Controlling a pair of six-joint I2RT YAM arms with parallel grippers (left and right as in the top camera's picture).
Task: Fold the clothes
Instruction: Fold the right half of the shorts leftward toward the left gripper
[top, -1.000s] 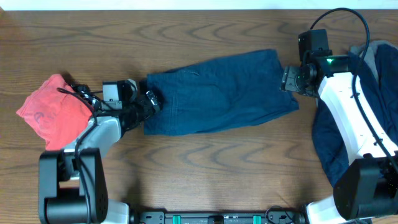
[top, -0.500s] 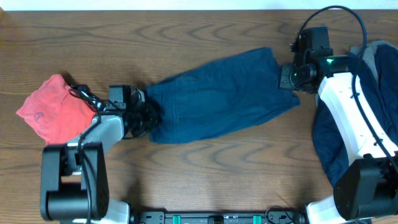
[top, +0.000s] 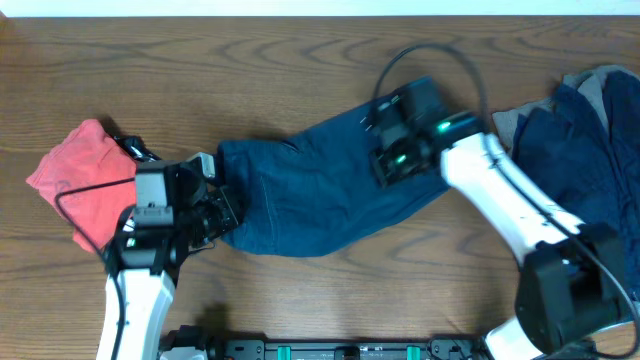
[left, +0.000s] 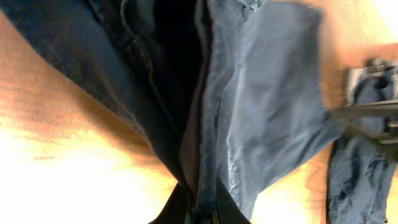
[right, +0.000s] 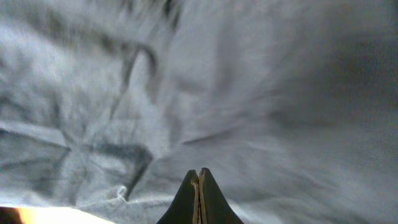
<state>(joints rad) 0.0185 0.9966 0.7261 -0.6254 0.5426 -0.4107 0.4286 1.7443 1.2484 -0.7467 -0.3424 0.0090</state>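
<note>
The clothes being handled are a plain navy trouser-like garment (top: 320, 195) lying across the middle of the wooden table. My left gripper (top: 215, 205) is shut on its left end; in the left wrist view the dark cloth (left: 249, 93) runs bunched down between the shut fingers of the gripper (left: 200, 214). My right gripper (top: 387, 162) is over the garment's right half, fingers pressed together. In the right wrist view the gripper (right: 199, 173) shows blurred navy cloth (right: 261, 93) close all around the tips, and the garment's right end lies spread out on the table.
A red garment (top: 85, 180) lies at the left, just behind the left arm. A pile of navy and grey clothes (top: 580, 120) sits at the right edge. Bare wood (top: 300, 50) runs along the back and the front of the table.
Both grippers have shut, the left one on the garment's left end. The right gripper has swung left over the garment. The left gripper has drawn back towards the front.
</note>
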